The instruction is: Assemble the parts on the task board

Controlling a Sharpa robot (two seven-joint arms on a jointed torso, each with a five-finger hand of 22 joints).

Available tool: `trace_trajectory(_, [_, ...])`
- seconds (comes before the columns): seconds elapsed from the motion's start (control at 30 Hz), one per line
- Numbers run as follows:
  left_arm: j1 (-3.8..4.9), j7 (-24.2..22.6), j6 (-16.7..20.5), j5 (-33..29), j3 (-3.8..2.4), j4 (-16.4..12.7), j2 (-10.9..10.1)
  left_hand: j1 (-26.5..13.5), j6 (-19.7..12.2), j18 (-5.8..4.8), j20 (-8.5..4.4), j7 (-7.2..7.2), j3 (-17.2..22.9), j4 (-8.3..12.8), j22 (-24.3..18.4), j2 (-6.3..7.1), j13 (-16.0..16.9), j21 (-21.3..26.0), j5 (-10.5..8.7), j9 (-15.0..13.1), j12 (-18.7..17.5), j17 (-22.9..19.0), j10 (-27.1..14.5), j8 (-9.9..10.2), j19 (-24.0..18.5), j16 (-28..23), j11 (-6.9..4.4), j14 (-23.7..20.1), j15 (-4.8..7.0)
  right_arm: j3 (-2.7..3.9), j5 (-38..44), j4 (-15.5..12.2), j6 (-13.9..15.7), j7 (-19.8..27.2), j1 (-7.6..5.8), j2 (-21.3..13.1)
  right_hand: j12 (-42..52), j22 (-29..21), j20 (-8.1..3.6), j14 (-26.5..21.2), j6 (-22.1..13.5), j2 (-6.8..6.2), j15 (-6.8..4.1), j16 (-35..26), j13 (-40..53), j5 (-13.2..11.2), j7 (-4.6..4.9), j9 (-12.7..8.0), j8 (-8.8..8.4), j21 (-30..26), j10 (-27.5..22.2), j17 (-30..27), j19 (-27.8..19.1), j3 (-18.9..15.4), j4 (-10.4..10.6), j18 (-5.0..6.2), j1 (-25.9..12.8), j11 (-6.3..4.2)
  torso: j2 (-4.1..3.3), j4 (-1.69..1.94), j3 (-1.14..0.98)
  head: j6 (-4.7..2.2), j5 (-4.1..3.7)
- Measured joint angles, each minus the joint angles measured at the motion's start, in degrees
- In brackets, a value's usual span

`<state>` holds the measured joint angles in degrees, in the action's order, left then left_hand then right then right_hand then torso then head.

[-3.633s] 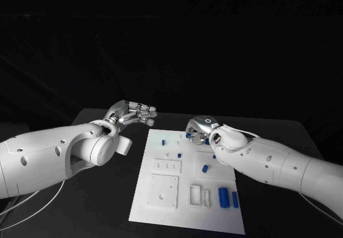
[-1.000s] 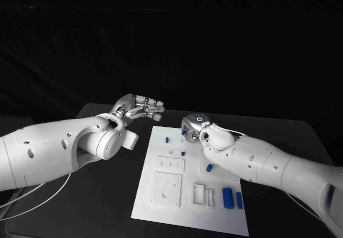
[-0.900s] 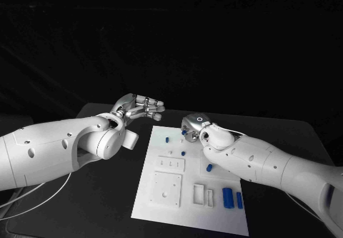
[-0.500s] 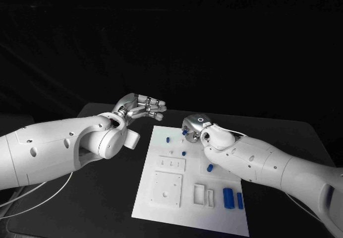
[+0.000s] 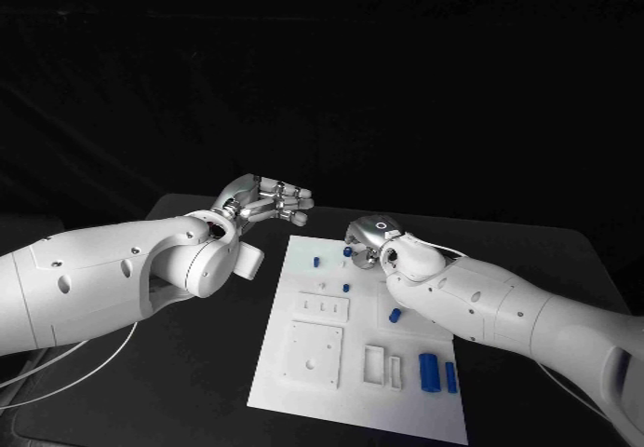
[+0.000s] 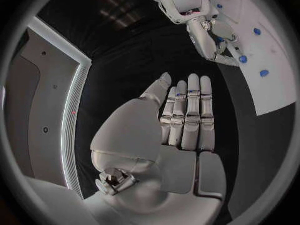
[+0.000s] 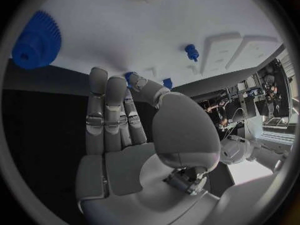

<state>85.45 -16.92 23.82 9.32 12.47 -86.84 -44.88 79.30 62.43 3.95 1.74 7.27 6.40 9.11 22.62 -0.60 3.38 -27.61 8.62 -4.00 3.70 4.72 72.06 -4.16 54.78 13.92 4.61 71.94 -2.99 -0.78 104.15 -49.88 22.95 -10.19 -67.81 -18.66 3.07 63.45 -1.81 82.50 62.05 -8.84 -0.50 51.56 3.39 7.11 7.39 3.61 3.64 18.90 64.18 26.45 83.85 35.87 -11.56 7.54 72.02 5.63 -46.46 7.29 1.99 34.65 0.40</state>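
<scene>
While left robot hand [image 5: 269, 202] stays raised, right robot hand [image 5: 368, 244] shifted slightly

The left arm comes in low from the side, its wrist raised, and the left hand [image 5: 269, 202] hangs with the fingers [image 6: 187, 110] straight, side by side, holding nothing. The right arm reaches forward across the scene, bent down at the wrist. The right hand [image 5: 368, 244] points downward, its fingers [image 7: 106, 110] extended and close together with the thumb beside them; whether the fingertips pinch anything cannot be told.
</scene>
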Motion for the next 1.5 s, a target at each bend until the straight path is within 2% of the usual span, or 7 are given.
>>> trace_trajectory(0.43, [0.02,0.0,0.0,0.0,0.00,0.3,-0.1,0.0,0.0,0.00,0.00,0.00,0.0,0.0,0.0,0.00,0.0,0.0,0.00,0.0,0.0,0.0,0.0,0.0,0.0,0.0,0.00,0.0,0.00,0.14,-1.9,-3.8,1.8,0.5,-0.02,-2.8,0.0,0.1,0.09,0.0,0.0,-0.34,0.01,0.0,0.0,0.9,0.00,0.0,0.00,-0.8,0.5,0.0,0.1,0.2,0.5,0.00,-0.3,-0.43,-0.01,-0.11,-0.07,-0.25,-0.30])
trace_trajectory(0.9, [0.28,0.0,0.0,0.0,0.01,0.5,-1.3,0.0,0.0,0.00,0.00,0.00,0.2,-0.2,0.1,0.00,0.0,0.2,0.00,0.0,0.0,0.0,0.0,0.0,0.0,0.0,0.00,0.0,0.00,5.57,-7.9,-15.0,2.7,1.8,-1.30,-16.1,1.1,0.4,-2.68,0.0,0.5,-1.39,-2.99,0.3,1.8,5.4,-1.33,0.0,0.00,-1.8,15.3,1.1,0.1,-9.8,2.5,-0.99,-0.3,-4.62,0.05,-1.60,-0.56,-1.56,-1.56])
trace_trajectory(0.97, [0.30,0.0,0.0,0.0,0.01,0.5,-1.4,0.0,0.0,0.00,0.00,0.00,0.2,-0.2,0.1,0.00,0.0,0.2,0.00,0.0,0.0,0.0,0.0,0.0,0.0,0.0,0.00,0.0,0.00,6.04,-9.1,-15.1,2.0,2.0,-1.45,-17.5,4.6,0.5,-4.15,0.0,0.1,-1.50,-4.28,0.4,7.5,7.2,-1.33,0.0,0.00,-1.8,18.9,1.8,0.2,-14.4,2.6,-1.52,0.1,-6.35,0.08,-1.85,-0.68,-1.68,-1.82])
trace_trajectory(1.03, [0.31,0.0,-0.1,0.0,0.01,0.5,-1.4,0.0,0.0,0.00,0.00,0.00,0.2,-0.2,0.1,0.00,0.0,0.2,0.00,0.0,0.0,0.0,0.0,0.0,0.0,0.0,0.00,0.0,0.00,6.31,-10.3,-14.7,1.1,2.3,-1.51,-18.3,20.7,2.0,-5.17,-0.4,-1.1,0.68,-4.73,1.4,25.8,9.1,-1.51,0.1,0.29,-1.1,11.9,4.3,0.2,-22.6,2.9,-3.62,2.5,-6.50,0.09,-2.07,-0.85,-1.75,-2.16])
trace_trajectory(1.13, [0.32,0.0,-0.1,0.0,0.01,0.5,-1.4,0.0,0.0,0.00,0.00,0.00,0.2,-0.2,0.1,0.00,0.0,0.2,0.00,0.0,0.0,0.0,0.0,0.0,0.0,0.0,0.00,0.0,0.00,6.52,-12.2,-13.4,-0.8,2.7,-1.53,-19.0,36.6,6.2,-4.89,-0.8,-1.8,0.88,-4.42,4.3,41.6,11.2,-1.59,0.1,0.10,5.5,7.9,9.5,0.0,-24.8,2.9,-3.62,2.3,-5.17,0.09,-2.24,-1.06,-1.80,-2.82])
trace_trajectory(1.2, [0.33,0.0,-0.2,0.0,0.01,0.6,-1.4,0.0,0.0,0.00,0.00,0.00,0.2,-0.2,0.1,0.00,0.0,0.2,0.00,0.0,0.0,0.0,0.0,0.0,0.0,0.0,0.00,0.0,0.00,6.60,-13.3,-12.4,-2.4,3.1,-1.52,-19.2,44.9,9.6,-4.31,-1.4,-2.2,1.29,-4.21,7.3,49.2,12.4,-1.32,0.1,0.12,10.2,4.7,16.4,0.2,-27.1,3.3,-3.63,1.9,-5.94,0.09,-2.30,-1.15,-1.82,-3.29])
trace_trajectory(1.5, [0.33,0.0,-0.4,0.0,0.08,0.9,-1.4,0.0,0.0,0.00,0.00,0.00,0.2,-0.2,0.2,0.00,0.0,0.2,0.00,0.0,0.0,0.0,0.0,0.0,0.0,0.0,0.00,0.0,0.00,6.71,-16.3,-9.8,-7.7,4.5,-0.91,-18.6,61.7,11.5,-3.50,-0.1,-3.7,1.60,-3.39,11.6,63.8,14.0,-1.00,0.1,0.12,19.2,9.3,32.6,0.2,-31.0,6.0,-2.79,2.2,-5.32,0.09,-2.50,-1.69,-1.55,-4.23])
